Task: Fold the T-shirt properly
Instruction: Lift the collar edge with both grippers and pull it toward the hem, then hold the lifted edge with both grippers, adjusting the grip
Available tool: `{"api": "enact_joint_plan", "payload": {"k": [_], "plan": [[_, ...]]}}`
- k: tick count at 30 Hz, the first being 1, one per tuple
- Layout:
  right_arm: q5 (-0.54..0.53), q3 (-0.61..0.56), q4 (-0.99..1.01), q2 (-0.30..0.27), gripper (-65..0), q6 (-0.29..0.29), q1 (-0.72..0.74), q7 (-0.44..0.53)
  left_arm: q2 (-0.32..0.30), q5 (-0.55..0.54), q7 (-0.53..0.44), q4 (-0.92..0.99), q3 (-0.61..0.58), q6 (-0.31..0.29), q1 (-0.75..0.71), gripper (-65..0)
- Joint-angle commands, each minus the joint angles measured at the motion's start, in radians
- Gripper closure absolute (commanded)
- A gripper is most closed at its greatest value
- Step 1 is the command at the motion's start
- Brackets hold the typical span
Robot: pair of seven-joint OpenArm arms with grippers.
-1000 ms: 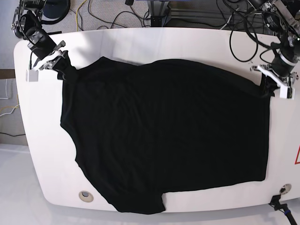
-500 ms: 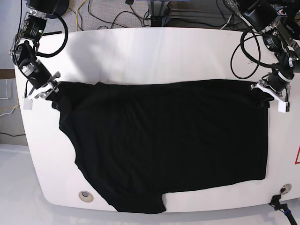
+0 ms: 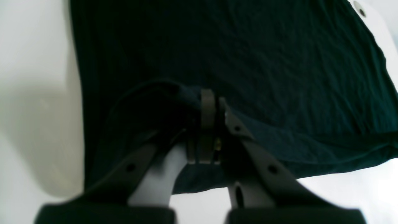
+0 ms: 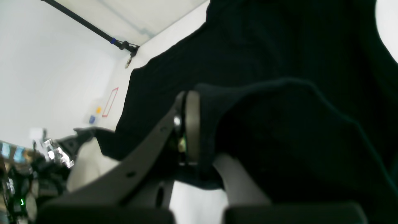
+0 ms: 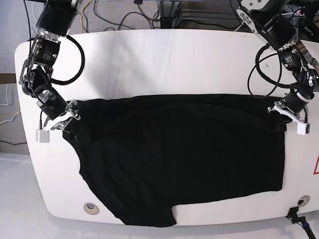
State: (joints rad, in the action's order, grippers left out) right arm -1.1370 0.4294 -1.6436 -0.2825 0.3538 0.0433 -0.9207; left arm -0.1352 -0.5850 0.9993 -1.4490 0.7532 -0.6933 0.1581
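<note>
While the T-shirt (image 5: 184,154) is lying spread on the white tabletop (image 5: 149,55), I am pinching its far corners, left fingers (image 5: 282,112) clenched on one, right fingers (image 5: 69,121) on the other.

White table (image 5: 149,55); tangled black cables (image 5: 119,15) behind far edge; red marking (image 5: 316,165) at one side
</note>
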Motion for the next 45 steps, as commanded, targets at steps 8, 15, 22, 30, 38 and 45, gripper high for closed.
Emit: {"api": "enact_joint_plan", "payload": {"k": [8, 15, 22, 30, 38, 45], "plan": [[0.030, 0.006, 0.193, -0.002, 0.0, 0.009, 0.135, 0.024, -0.030, -0.020, -0.023, 0.130, 0.002, -0.005, 0.088, 0.0], [0.035, 0.001, 0.280, 0.006, 0.0, 0.000, 0.208, 0.024, -0.037, -0.020, -0.024, 0.173, 0.004, -0.005, 0.117, 0.0], [0.160, -0.053, 0.270, 0.048, -41.5, -0.034, 0.318, 0.024, -0.123, -0.022, -0.056, 0.179, 0.007, -0.005, 0.180, -28.6], [0.159, -0.053, 0.135, -0.067, -42.4, -0.031, 0.237, 0.024, -0.241, -0.022, -0.087, 0.084, 0.004, -0.005, 0.165, -39.6], [0.369, -0.053, 0.015, -0.157, -42.4, -0.026, 0.076, 0.027, -0.260, -0.013, -0.184, -0.158, -0.137, -0.005, -0.090, -39.6], [0.776, -0.047, 0.046, -0.126, -42.4, 0.075, 0.063, 0.067, -0.232, 0.181, -0.420, -0.181, -0.300, -0.005, -0.196, -39.7]]}}
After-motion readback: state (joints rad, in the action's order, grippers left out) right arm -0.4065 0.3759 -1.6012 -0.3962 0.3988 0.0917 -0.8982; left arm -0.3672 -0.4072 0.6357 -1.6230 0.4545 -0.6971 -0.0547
